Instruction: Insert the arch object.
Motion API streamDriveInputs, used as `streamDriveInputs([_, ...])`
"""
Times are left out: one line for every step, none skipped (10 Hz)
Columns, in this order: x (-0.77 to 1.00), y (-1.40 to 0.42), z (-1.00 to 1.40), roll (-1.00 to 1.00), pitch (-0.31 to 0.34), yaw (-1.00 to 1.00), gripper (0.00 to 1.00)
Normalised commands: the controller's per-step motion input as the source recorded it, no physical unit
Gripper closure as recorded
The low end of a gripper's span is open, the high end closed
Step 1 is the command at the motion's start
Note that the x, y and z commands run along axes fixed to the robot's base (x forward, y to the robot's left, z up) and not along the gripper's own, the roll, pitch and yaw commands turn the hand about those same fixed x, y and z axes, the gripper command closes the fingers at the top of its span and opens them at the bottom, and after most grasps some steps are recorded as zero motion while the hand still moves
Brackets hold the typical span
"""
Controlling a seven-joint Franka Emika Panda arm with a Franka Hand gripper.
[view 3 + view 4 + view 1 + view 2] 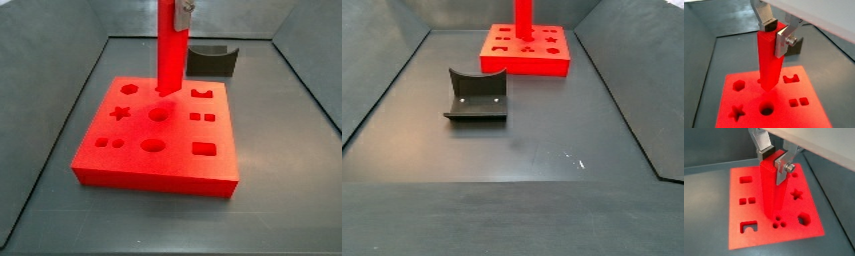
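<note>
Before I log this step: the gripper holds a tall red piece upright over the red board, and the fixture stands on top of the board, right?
Not quite: the fixture stands on the floor, apart from the red board, as a side view shows. The gripper does hold the tall red piece upright over it.

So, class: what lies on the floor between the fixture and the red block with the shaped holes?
Nothing: in a side view the floor from the fixture to the red block is bare. The gripper holds the red piece above the block.

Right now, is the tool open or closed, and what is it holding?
Tool: closed on the long red arch piece, above the red block with shaped holes.
</note>
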Motion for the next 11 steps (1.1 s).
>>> streamDriveInputs([0.04, 0.12, 0.02, -0.02, 0.231, -0.75, 1.00])
streamDriveInputs([0.09, 0.07, 0.10, -0.08, 0.204, -0.75, 1.00])
streamDriveInputs([0.19, 0.00, 0.10, -0.20, 0.176, -0.76, 1.00])
streamDriveInputs([0.24, 0.00, 0.11, -0.29, 0.130, -0.75, 1.00])
streamDriveInputs([0.18, -0.04, 0.15, -0.32, 0.059, -0.73, 1.00])
streamDriveInputs([0.17, -0.05, 0.17, -0.33, 0.029, -0.71, 1.00])
streamDriveInputs([0.23, -0.01, 0.08, -0.33, 0.000, -0.69, 1.00])
streamDriveInputs([0.36, 0.00, -0.18, -0.24, 0.000, -0.75, 1.00])
streamDriveInputs([0.38, 0.04, -0.32, -0.18, 0.000, -0.79, 1.00])
streamDriveInputs([0.38, 0.05, -0.33, -0.17, 0.000, -0.79, 1.00])
streamDriveInputs([0.39, 0.05, -0.33, -0.17, 0.000, -0.79, 1.00])
